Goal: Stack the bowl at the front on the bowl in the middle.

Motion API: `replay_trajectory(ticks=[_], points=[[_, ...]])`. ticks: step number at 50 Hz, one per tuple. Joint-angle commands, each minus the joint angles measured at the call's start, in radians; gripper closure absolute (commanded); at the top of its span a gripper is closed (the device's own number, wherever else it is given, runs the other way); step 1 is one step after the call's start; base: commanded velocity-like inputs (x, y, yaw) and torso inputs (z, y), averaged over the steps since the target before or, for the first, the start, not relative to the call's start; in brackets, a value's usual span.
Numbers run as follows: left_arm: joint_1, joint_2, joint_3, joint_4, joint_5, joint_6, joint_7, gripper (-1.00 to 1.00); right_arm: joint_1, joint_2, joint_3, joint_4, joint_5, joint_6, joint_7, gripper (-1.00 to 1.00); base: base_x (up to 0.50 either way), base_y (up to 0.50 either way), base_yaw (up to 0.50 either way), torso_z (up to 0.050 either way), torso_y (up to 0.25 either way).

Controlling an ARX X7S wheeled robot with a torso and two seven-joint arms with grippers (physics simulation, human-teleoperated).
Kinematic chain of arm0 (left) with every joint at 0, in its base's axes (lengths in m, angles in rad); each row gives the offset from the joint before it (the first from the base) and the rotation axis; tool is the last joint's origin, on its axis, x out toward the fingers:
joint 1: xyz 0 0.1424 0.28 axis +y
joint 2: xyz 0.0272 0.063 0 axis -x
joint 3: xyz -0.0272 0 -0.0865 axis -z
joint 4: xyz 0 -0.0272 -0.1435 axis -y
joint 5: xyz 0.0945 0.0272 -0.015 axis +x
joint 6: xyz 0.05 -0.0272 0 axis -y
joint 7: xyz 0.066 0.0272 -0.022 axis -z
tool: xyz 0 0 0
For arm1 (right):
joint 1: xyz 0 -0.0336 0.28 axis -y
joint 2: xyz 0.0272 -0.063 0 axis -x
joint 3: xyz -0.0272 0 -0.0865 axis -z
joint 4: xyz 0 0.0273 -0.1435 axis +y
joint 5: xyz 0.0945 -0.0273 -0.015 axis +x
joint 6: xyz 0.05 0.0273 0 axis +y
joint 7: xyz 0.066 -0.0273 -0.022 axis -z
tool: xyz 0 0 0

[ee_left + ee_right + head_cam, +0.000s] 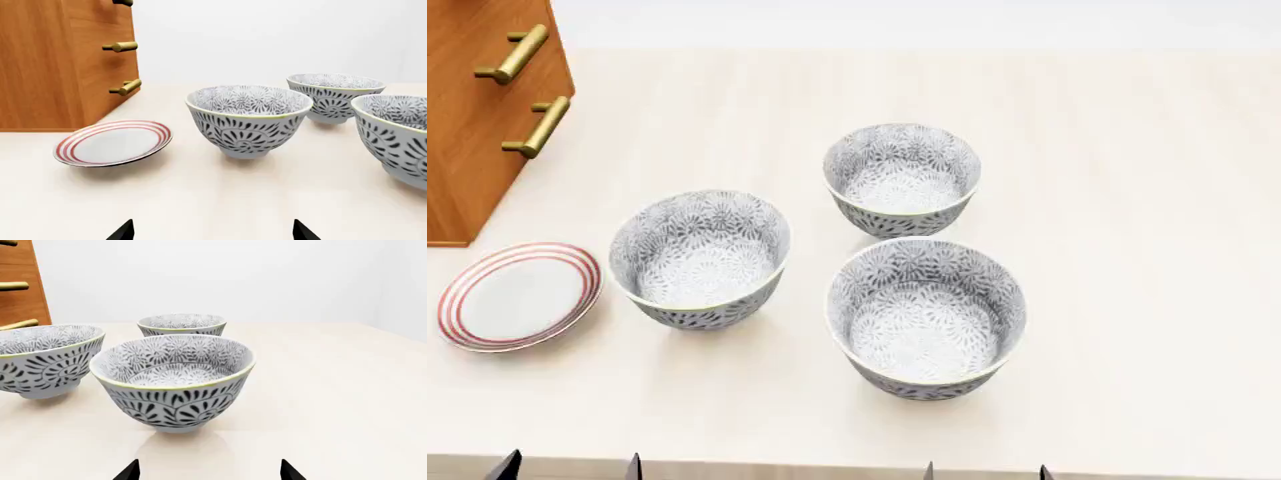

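Front bowl (926, 320) sat nearest the bench's (1148, 200) front edge, right of centre; middle bowl (701, 259) just beside it to the left, third bowl (902, 180) behind toward the far edge. Looked rigid, glazed, likely slippery and breakable; best taken by pinching the thin rim wall, lifted level. Red-ringed plate (518, 296) lay near the left edge, wooden cabinet (481, 110) at the far left corner, neither blocking the short path. Left tool (212, 234) and right tool (210, 472) hung low before the bowls, tips spread wide, holding nothing.
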Motion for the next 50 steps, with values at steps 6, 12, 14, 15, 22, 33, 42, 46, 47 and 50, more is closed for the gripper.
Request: replay_trajectory(ticks=[6, 12, 14, 15, 22, 33, 42, 46, 47, 50], points=[[0.010, -0.029, 0.033, 0.012, -0.024, 0.006, -0.033, -1.00, -0.006, 0.027, -0.034, -0.010, 0.031, 0.008, 0.031, -1.00, 0.00, 0.00, 0.00, 0.000, 0.000], [0.021, -0.045, 0.050, 0.028, -0.032, 0.010, -0.056, -1.00, -0.009, 0.043, -0.053, -0.019, 0.041, 0.018, 0.054, -1.00, 0.00, 0.00, 0.00, 0.000, 0.000], [-0.128, -0.058, 0.058, 0.179, -0.092, -0.140, -0.075, -1.00, 0.140, 0.162, 0.051, -0.170, 0.173, 0.168, 0.078, -1.00, 0.00, 0.00, 0.00, 0.000, 0.000], [-0.278, -0.009, 0.036, 0.329, -0.003, -0.290, -0.003, -1.00, 0.290, 0.105, 0.064, -0.320, 0.046, 0.318, -0.026, -1.00, 0.00, 0.00, 0.00, 0.000, 0.000], [-0.492, -0.035, 0.037, 0.607, -0.040, -0.875, -0.041, -1.00, 0.550, 0.105, 0.036, -0.675, 0.039, 1.132, -0.005, -1.00, 0.00, 0.00, 0.00, 0.000, 0.000], [-0.490, -0.058, 0.052, 0.609, -0.062, -0.875, -0.064, -1.00, 0.561, 0.113, 0.020, -0.696, 0.044, 1.164, 0.007, -1.00, 0.00, 0.00, 0.00, 0.000, 0.000], [-0.490, -0.070, 0.059, 0.617, -0.074, -0.879, -0.076, -1.00, 0.564, 0.131, -0.034, -0.690, -0.001, 1.160, 0.064, -1.00, 0.00, 0.17, 0.00, 0.000, 0.000], [-0.489, -0.076, 0.066, 0.615, -0.077, -0.875, -0.083, -1.00, 0.564, 0.132, -0.037, -0.683, 0.008, 1.154, 0.060, -1.00, 0.00, 0.50, 0.00, 0.000, 0.000], [-0.490, -0.077, 0.067, 0.614, -0.077, -0.875, -0.085, -1.00, 0.565, 0.132, -0.038, -0.681, 0.009, 1.155, 0.059, -1.00, 0.00, 0.50, 0.00, 0.000, 0.000], [-0.491, -0.082, 0.069, 0.615, -0.081, -0.874, -0.091, -1.00, 0.573, 0.135, -0.048, -0.678, 0.010, 1.161, 0.060, -1.00, 0.00, 0.50, 0.00, 0.000, 0.000]])
